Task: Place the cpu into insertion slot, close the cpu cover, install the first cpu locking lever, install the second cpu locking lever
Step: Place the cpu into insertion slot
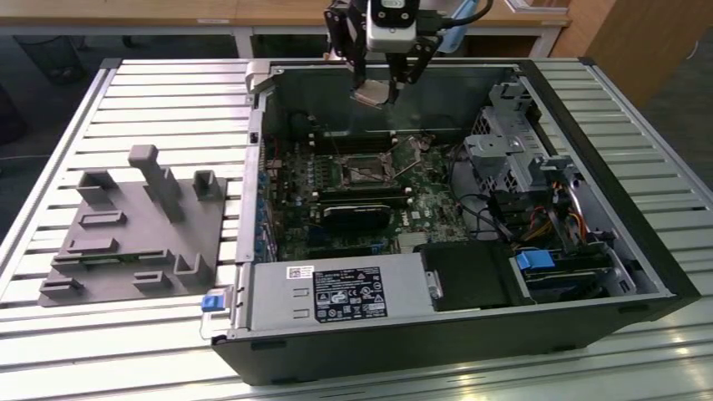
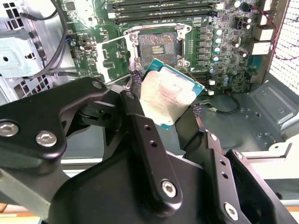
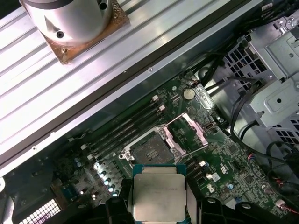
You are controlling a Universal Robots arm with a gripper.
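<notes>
Two black fingers (image 2: pixel 140 126) pinch flat square silvery cpu (image 2: pixel 168 95).

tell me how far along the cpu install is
Done: the cpu is picked up, clamped between the gripper's fingers. In hand: it hangs above the open case, over the board, not yet at the slot. Left: the slot is empty and the cover stands flipped open beside it, so seating, closing and both lever steps are undone.

Cpu (image 3: pixel 158 198) between jaws, clear of insertion slot (image 3: pixel 149 149); cpu cover (image 3: pixel 198 128) open beside slot.
</notes>
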